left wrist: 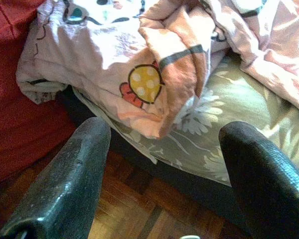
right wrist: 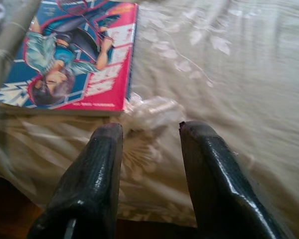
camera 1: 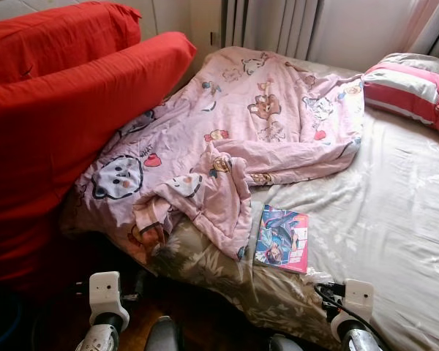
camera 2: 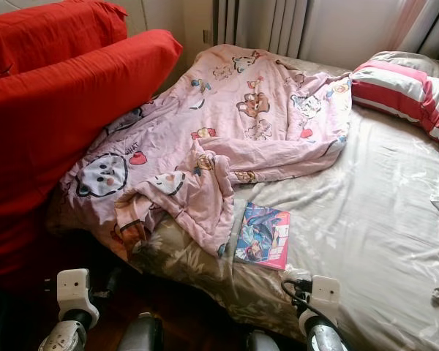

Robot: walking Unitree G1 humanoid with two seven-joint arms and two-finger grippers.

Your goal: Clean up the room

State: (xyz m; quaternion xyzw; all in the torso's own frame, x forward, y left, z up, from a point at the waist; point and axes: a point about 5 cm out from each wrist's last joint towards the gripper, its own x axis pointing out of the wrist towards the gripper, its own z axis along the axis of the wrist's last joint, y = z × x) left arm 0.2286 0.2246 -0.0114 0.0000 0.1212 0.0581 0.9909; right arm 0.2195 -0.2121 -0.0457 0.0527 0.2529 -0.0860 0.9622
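Wrapper, crumpled clear plastic, lies just beyond the right end effector, fingers spread, beside the comic book on the bed. Judged light, crackly; pinch a raised fold. Left end effector spread, idle.

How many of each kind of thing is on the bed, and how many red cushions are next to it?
Pink cartoon blanket: 1
Striped pillow: 1
Comic book: 1
Clear crumpled wrapper: 1
Red cushions: 2
Total: 6
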